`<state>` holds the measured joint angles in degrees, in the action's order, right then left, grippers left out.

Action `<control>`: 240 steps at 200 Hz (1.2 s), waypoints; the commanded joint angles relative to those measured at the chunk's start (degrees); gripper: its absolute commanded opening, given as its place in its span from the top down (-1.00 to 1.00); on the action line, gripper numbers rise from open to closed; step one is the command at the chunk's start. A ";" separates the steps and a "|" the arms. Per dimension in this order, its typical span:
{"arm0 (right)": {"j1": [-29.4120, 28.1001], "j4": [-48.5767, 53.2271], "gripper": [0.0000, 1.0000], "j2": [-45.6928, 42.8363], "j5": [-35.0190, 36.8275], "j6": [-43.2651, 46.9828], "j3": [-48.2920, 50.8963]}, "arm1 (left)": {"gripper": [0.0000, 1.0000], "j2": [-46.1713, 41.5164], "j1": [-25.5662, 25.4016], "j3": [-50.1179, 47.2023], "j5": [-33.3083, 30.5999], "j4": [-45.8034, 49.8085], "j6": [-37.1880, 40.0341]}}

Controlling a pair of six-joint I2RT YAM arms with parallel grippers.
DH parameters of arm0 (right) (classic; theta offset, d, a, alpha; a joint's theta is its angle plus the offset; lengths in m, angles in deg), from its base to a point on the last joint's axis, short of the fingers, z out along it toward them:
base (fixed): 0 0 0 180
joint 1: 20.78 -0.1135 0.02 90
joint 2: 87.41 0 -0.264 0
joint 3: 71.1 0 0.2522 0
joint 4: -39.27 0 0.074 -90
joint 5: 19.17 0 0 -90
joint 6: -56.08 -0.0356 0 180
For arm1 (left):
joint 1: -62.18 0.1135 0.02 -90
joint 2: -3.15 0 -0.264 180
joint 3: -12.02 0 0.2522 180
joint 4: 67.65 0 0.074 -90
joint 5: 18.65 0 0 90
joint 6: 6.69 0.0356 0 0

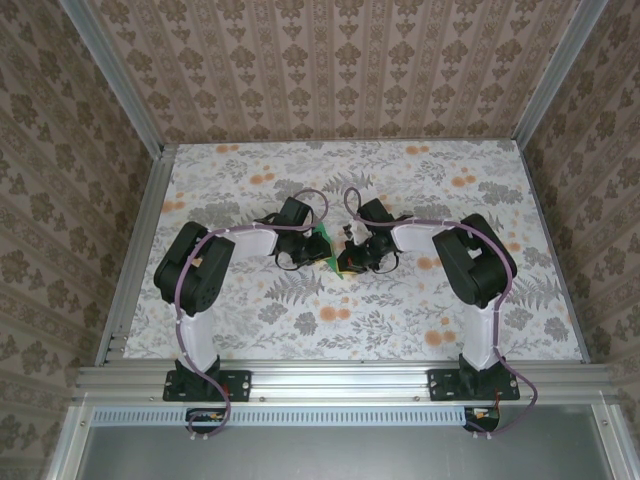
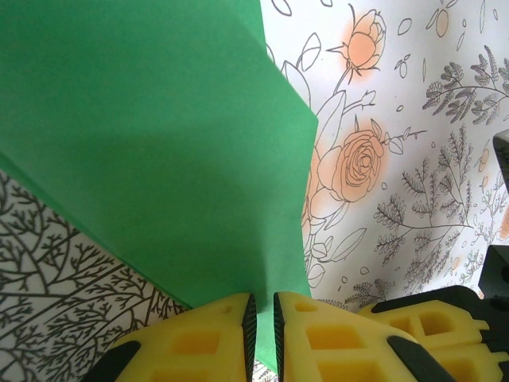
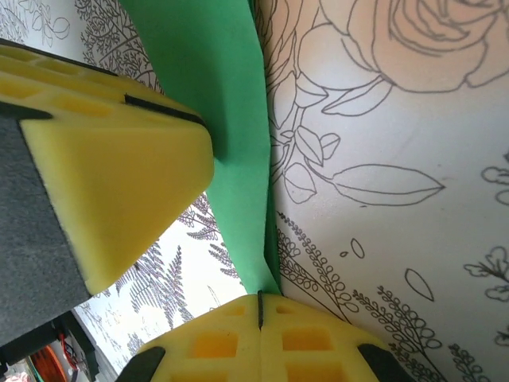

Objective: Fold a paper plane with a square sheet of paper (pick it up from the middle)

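Grips paper [image 2: 159,143] in right tool [image 3: 260,306], left tool slightly open over it, likely to tauten a fold.

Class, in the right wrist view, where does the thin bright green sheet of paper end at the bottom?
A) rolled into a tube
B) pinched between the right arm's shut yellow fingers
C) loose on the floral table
B: the green sheet of paper narrows into the closed seam between the right arm's yellow fingers.

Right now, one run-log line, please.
left gripper: slightly open at green paper | right gripper: shut on green paper | place: centre of table
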<state>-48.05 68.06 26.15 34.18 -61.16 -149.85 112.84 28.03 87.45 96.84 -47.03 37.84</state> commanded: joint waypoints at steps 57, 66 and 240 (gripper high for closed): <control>-0.86 12.09 0.91 0.39 8.40 5.08 2.09 | 0.61 0.15 1.78 -1.04 0.66 -0.61 -0.91; -1.09 12.68 0.90 0.43 9.37 5.42 2.20 | 0.61 0.22 2.35 -0.96 1.11 -1.27 -0.58; -3.51 18.64 0.90 1.38 19.74 7.27 1.44 | 0.54 4.67 11.07 7.14 4.56 3.88 9.75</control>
<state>-51.35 74.49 24.29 44.98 -55.02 -151.53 115.22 37.89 92.43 102.70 -45.39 44.52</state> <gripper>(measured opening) 0.057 0.228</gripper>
